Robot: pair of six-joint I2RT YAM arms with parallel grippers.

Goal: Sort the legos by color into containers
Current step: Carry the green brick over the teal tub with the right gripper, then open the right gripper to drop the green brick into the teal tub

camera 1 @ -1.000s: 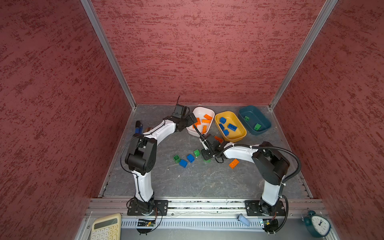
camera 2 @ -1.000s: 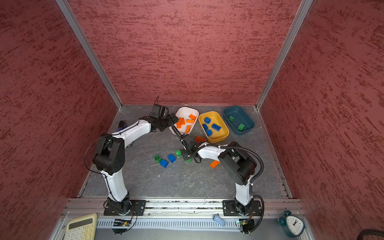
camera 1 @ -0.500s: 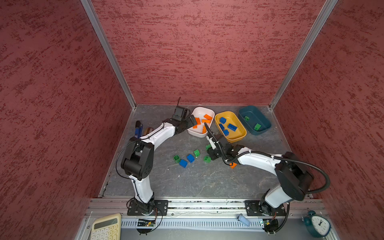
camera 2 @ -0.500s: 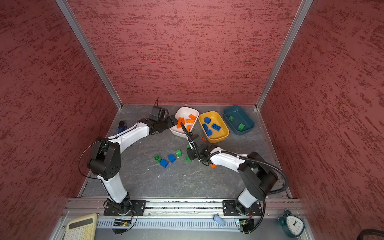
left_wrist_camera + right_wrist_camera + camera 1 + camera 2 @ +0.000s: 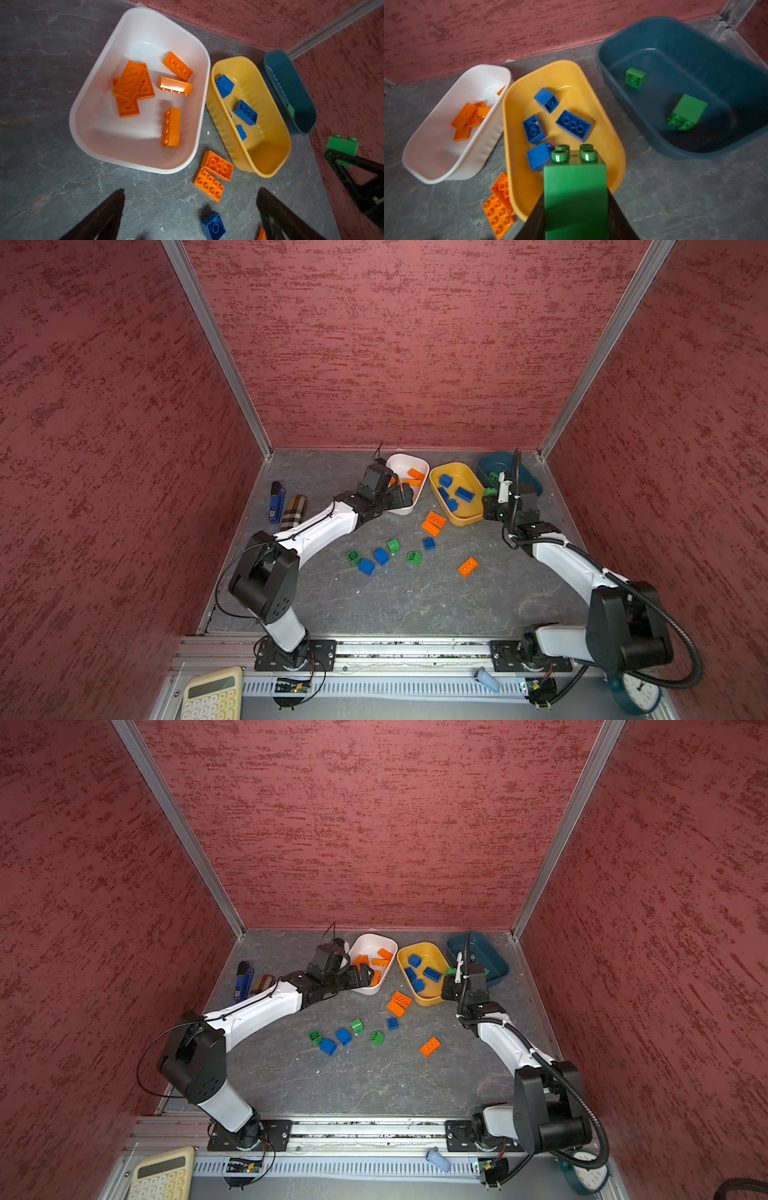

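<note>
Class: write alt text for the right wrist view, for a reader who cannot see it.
The right end effector grips a green lego at the edge of the yellow container, which holds four blue legos. A teal container holding two green legos and a white container of orange legos flank it; two orange legos lie on the table.

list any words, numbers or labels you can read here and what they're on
Nothing can be read for sure.
clock: dial numerals, too small.
calculator: key marks, too small.
blue-and-black object: white label, blurred.
</note>
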